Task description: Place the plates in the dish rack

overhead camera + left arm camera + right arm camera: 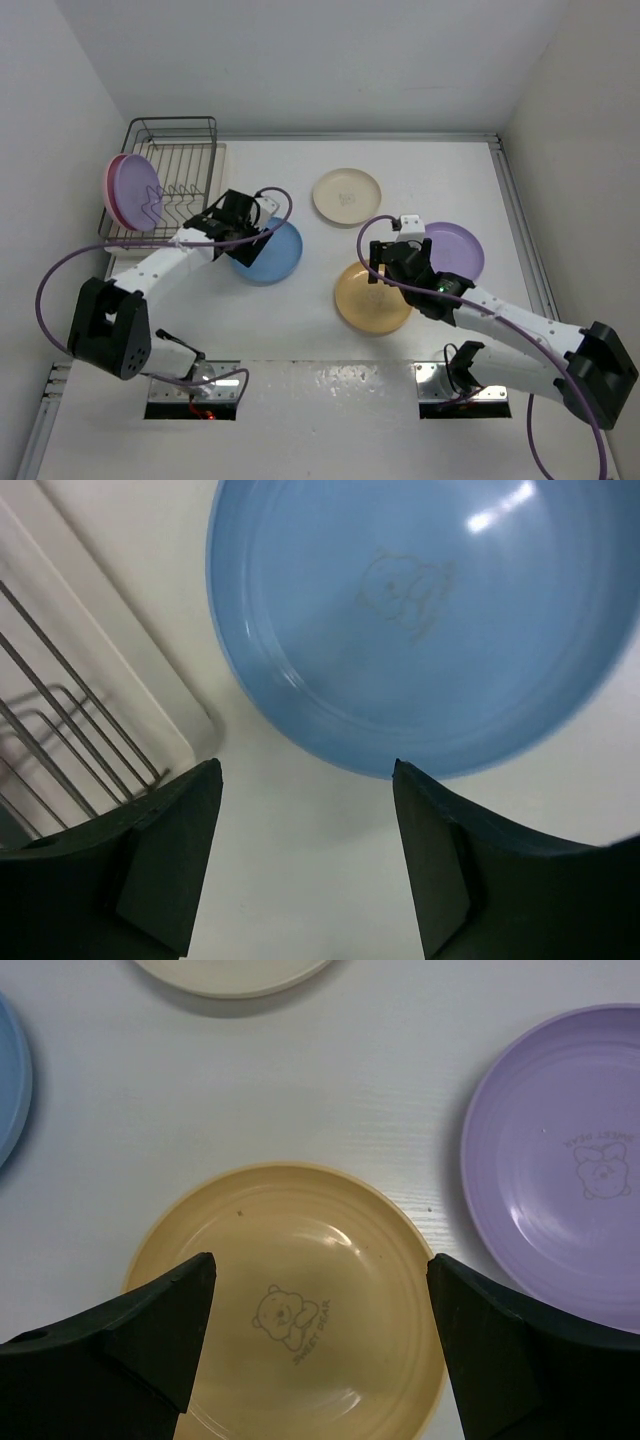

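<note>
The dish rack [186, 150] stands at the back left. A pink plate [109, 192] and a lilac plate [135, 186] stand on edge at its left end. A blue plate [275, 255] lies flat beside the rack. My left gripper [255, 236] hovers open at its near-left rim, holding nothing; in the left wrist view the blue plate [420, 610] lies just beyond the left gripper [305, 780]. My right gripper [400, 262] hangs open over the orange-yellow plate [300, 1300], its fingers [170, 1330] spread wide. A second lilac plate [458, 250] and a cream plate [347, 196] lie flat.
The rack's cream tray edge [110, 670] and wire prongs [60, 730] lie just left of my left fingers. White walls close the table at the back and both sides. Both arms' purple cables [60, 270] loop over the near table.
</note>
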